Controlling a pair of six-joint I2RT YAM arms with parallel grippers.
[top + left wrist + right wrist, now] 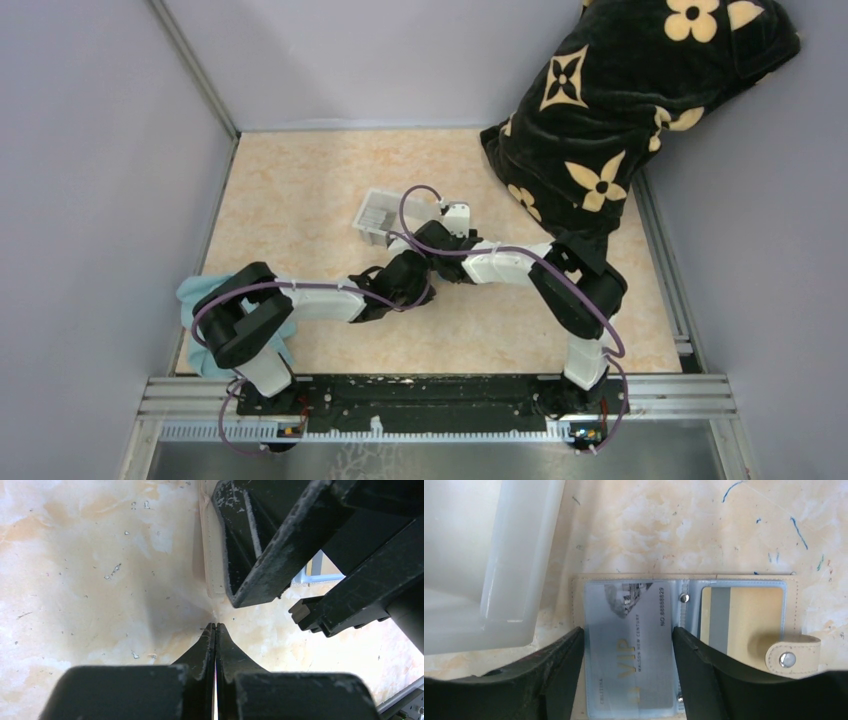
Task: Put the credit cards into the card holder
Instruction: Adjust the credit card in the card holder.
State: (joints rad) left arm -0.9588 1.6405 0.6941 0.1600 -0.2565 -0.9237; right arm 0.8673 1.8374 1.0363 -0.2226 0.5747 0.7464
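The tan card holder (pixel 578 600) lies open and flat on the table in the right wrist view. A silvery VIP card (pixel 639 605) sits in its left clear sleeve. A tan-gold card (pixel 749 615) with a grey stripe sits in the right sleeve, and the snap tab (pixel 796 650) lies over it. My right gripper (pixel 628 630) is open, with one finger on each side of the silvery card. My left gripper (pixel 215 626) is shut with nothing between its fingers, its tips down at the table by a pale tan edge (pixel 211 565). In the top view both grippers (pixel 415 265) hide the holder.
A clear white plastic tray (pixel 380 215) stands just behind the grippers, close to the holder's left side (pixel 474 555). A light blue cloth (pixel 200 300) lies by the left arm's base. A black flowered cushion (pixel 620 110) leans at the back right.
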